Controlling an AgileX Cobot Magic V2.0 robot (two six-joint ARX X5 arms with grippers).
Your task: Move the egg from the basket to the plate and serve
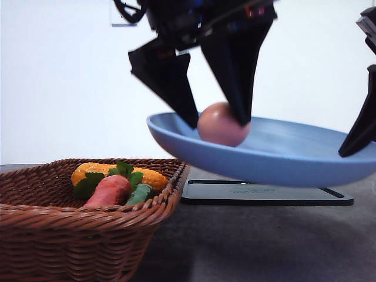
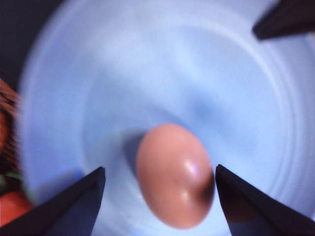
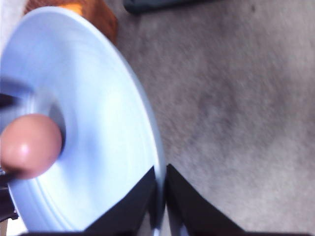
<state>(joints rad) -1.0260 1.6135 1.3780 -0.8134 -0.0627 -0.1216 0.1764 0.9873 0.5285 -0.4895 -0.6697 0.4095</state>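
1. The left gripper (image 1: 217,120) stands open over the plate (image 1: 276,158), its two black wedge-shaped fingers spread wide. One egg (image 1: 222,124) lies between them on the plate's surface. In the left wrist view the egg (image 2: 174,174) sits nearer one fingertip than the other, and a gap shows on the wider side. Whether the nearer finger touches it cannot be told.
2. The right gripper (image 3: 160,194) is closed on the plate's rim (image 3: 156,162), one dark finger on each side of the thin edge. It holds the plate up off the table (image 1: 264,241). The egg (image 3: 29,145) rests well away from this gripper, toward the opposite side of the plate.
3. The egg is smooth, glossy, pinkish-brown and oval. The single plate is round, shallow and plain light blue, with a gently raised rim.
4. Below and beside the left gripper sits one brown woven wicker basket (image 1: 59,229) with a braided rim. It holds a carrot (image 1: 108,191) with green leaves and an orange vegetable (image 1: 117,173).
5. Beneath the raised plate lies one flat black rectangular tray (image 1: 264,194) on the grey table.
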